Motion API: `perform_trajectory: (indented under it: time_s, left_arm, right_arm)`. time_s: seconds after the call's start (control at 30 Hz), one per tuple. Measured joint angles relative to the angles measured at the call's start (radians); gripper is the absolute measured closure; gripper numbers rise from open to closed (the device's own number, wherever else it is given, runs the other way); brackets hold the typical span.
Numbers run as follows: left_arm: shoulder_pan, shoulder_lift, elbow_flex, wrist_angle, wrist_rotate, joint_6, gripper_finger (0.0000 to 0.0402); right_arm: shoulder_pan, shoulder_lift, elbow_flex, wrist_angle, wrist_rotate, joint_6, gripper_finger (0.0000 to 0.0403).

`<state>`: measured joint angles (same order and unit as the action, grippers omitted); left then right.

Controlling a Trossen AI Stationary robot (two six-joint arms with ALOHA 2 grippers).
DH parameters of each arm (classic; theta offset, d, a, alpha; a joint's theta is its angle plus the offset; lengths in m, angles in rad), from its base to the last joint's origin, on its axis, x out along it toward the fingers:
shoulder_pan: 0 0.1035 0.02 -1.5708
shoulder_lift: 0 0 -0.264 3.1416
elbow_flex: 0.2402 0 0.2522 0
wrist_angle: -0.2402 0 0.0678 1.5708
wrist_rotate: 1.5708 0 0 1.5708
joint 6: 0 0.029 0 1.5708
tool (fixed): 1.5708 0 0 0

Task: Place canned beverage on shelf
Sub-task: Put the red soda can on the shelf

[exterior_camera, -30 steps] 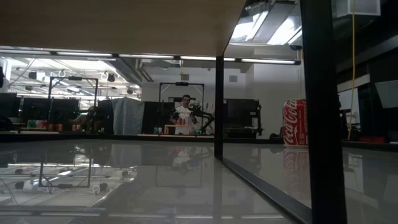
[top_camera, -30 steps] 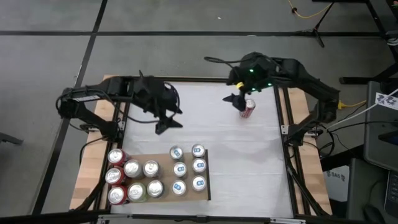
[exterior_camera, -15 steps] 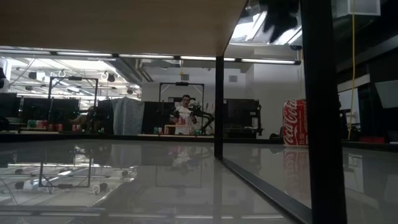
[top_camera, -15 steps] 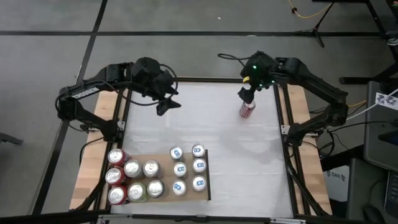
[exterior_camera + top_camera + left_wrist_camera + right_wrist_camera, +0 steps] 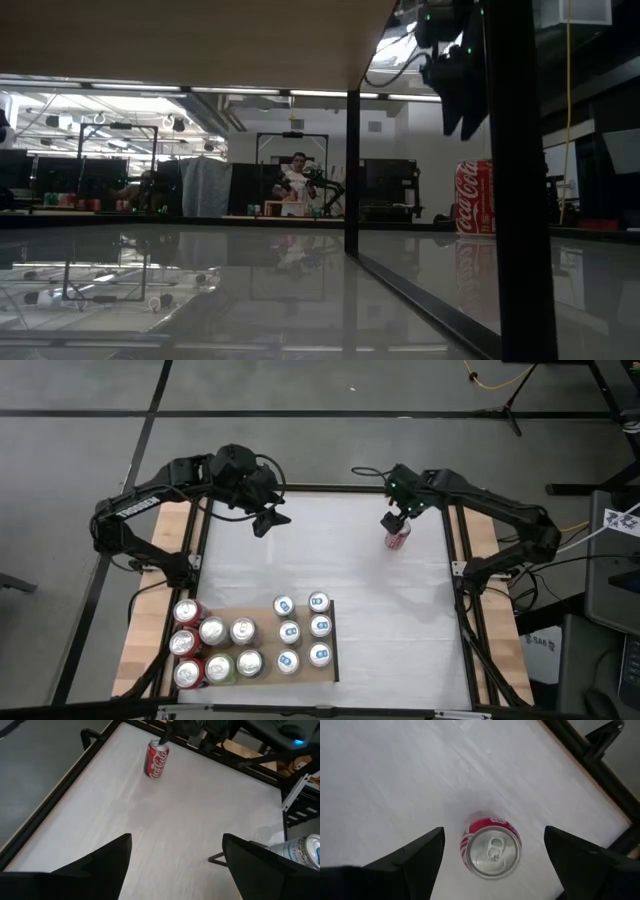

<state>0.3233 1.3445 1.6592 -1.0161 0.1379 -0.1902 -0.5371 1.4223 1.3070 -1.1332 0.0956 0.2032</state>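
Red cola can with silver top (image 5: 397, 536) stands upright on the white tabletop (image 5: 350, 560), upper right of the overhead frame, well apart from the shelf. It is not yet gripped or lifted.

My right end effector (image 5: 398, 520) hovers directly above that can; in my right wrist view the can's lid (image 5: 491, 851) sits centred between my two dark fingers (image 5: 420, 855), which are spread wide, touching nothing.

My left end effector (image 5: 268, 520) hangs over the upper left of the tabletop, fingers parted and empty, waiting. From its wrist view the red can (image 5: 156, 758) shows far off, near the tabletop's black edge.

The flat light-brown wood-grain shelf panel (image 5: 330, 635) lies at lower left-centre of the overhead frame. It already carries six silver cans with blue marks (image 5: 303, 630) in two rows, plus a block of red, silver and green cans (image 5: 215, 650) beside them.

Judgement: most stock is placed. Left to do for this can: descend, close, carry, set down on the shelf.
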Motion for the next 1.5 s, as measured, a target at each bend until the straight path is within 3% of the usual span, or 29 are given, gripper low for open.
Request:
perform_trajectory:
  time_s: [0.9, 1.5]
  left_arm:
    - [-0.001, 0.001, 0.000, 0.000, 0.001, 0.018, 0.0097]
    - [-0.001, 0.001, 0.000, 0.000, 0.001, 0.018, 0.0097]
  right_arm:
    - [0.000, 0.000, -0.268, 0.204, 0.024, 0.058, 0.0072]
    - [0.000, 0.000, -0.283, 0.213, -0.009, 0.023, 0.0072]
